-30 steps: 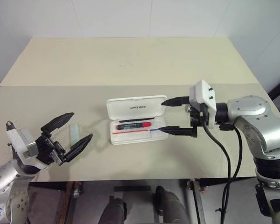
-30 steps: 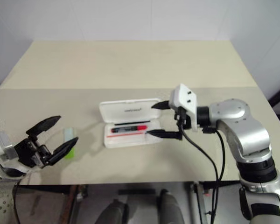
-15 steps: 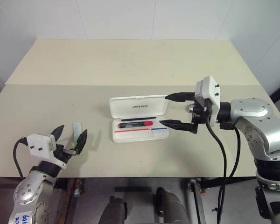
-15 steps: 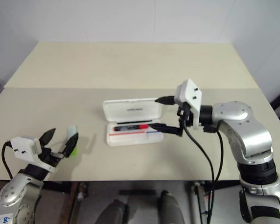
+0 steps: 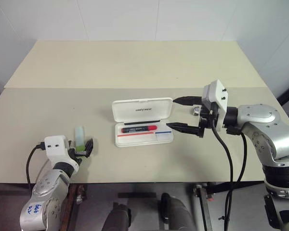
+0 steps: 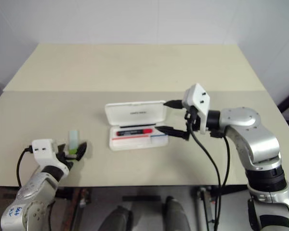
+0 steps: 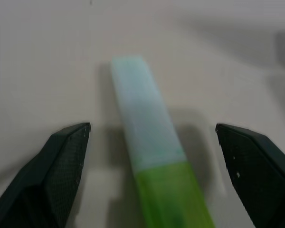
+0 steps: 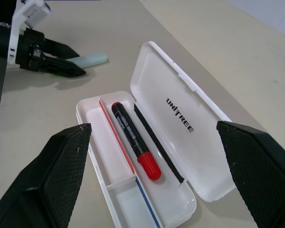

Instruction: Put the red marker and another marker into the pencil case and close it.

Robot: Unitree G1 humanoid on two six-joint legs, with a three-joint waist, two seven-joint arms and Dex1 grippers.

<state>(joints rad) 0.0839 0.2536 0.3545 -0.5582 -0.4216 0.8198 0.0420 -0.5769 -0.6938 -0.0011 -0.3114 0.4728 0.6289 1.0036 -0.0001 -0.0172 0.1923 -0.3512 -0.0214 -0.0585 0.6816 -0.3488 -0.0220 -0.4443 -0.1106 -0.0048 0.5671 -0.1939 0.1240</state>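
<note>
I see the case [image 5: 143,121] lying open near the middle of the table [image 5: 135,62], its lid [image 5: 142,109] folded back flat on the far side with dark lettering on it. The red marker [image 8: 134,138] already lies in the tray, along the hinge side, its red cap towards the right gripper; a red and a blue stripe run along the tray floor beside it. The right gripper [image 5: 184,114] hovers just off the case's right end, jaws spread wide and holding nothing; from the head views I cannot tell how high it sits above the table. Well to the left, near the front edge, the highlighter [image 7: 152,161] lies on the table with its pale cap pointing away from me. The left gripper [image 5: 82,147] sits low at its green near end, fingers [image 7: 61,166] wide apart on either side of the body and not touching it in the wrist view. In the head views the gripper and its white housing cover most of the green part, so only the cap shows clearly there. Something small and grey behind the right gripper is too hidden to make out.
</note>
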